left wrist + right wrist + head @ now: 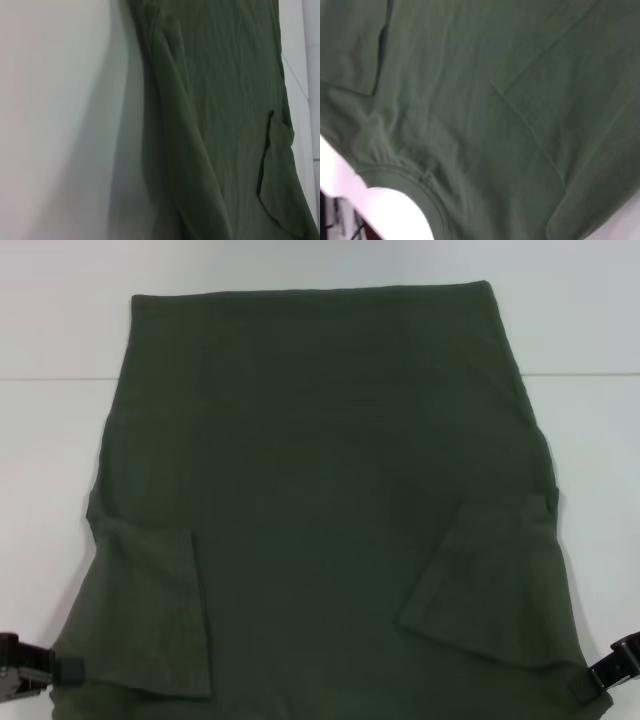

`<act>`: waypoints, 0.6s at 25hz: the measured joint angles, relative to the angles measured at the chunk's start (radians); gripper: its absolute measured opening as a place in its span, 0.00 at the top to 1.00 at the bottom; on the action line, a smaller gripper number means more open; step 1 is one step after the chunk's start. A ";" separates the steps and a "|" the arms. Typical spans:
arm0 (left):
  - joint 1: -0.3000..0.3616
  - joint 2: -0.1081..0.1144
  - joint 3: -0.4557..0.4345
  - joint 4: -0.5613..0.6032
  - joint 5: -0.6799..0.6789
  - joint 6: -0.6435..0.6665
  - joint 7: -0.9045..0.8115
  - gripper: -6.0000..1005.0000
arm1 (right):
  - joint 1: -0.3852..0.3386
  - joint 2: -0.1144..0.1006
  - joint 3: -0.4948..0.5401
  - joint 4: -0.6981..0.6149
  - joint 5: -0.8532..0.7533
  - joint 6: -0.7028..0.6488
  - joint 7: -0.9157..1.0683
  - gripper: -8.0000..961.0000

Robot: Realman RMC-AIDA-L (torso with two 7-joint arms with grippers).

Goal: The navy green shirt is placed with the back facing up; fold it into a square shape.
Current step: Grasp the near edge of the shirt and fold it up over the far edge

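Note:
The navy green shirt (320, 490) lies spread, plain side up, on the white table (600, 440). Its straight hem is at the far side. Both short sleeves are folded inward onto the body, the left sleeve (150, 610) and the right sleeve (490, 580). My left gripper (72, 670) is at the shirt's near left corner, touching its edge. At the near right corner my right gripper (585, 687) meets the cloth. The left wrist view shows the shirt (220, 110) and one folded sleeve (280, 170). The right wrist view is filled by the shirt (485, 100), with its ribbed collar (420, 185).
White table surface shows on both sides of the shirt and beyond the hem, with a thin seam line (580, 375) across it. In the right wrist view a dark gap (335, 220) shows past the table edge.

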 joint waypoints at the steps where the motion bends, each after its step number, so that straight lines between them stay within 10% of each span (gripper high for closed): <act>1: 0.000 0.001 0.000 0.000 0.004 0.006 -0.002 0.96 | -0.004 -0.001 0.015 0.001 0.000 -0.009 -0.008 0.94; 15: -0.247 0.045 -0.083 -0.111 -0.126 0.000 -0.104 0.96 | -0.023 -0.050 0.251 0.040 0.333 -0.025 -0.049 0.94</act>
